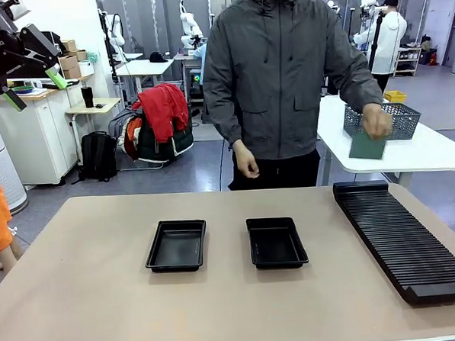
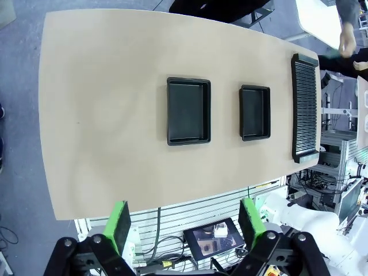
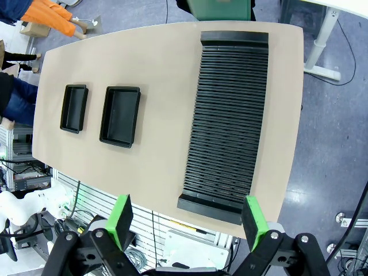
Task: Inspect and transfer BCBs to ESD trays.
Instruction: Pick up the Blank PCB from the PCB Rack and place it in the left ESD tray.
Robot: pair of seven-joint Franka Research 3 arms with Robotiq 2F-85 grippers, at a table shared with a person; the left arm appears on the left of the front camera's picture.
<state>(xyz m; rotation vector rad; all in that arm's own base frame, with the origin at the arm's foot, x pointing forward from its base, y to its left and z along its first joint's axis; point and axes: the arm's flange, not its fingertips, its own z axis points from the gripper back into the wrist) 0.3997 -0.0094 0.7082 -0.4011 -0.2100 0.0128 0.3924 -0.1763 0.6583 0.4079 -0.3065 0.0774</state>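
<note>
Over the tan table [image 2: 103, 144], the left gripper [image 2: 185, 225] and the right gripper [image 3: 187, 223] are hovering high, both spread wide and holding nothing. Far out beyond the left gripper's fingers, a black tray [image 2: 188, 111] and a second tray [image 2: 255, 112] are lying empty side by side. A ribbed rack [image 3: 227, 121] is stretching straight ahead of the right gripper. Well beyond both grippers, a person's hand [image 1: 377, 119] is holding a green board [image 1: 366, 146] beside a wire basket [image 1: 406, 120].
</note>
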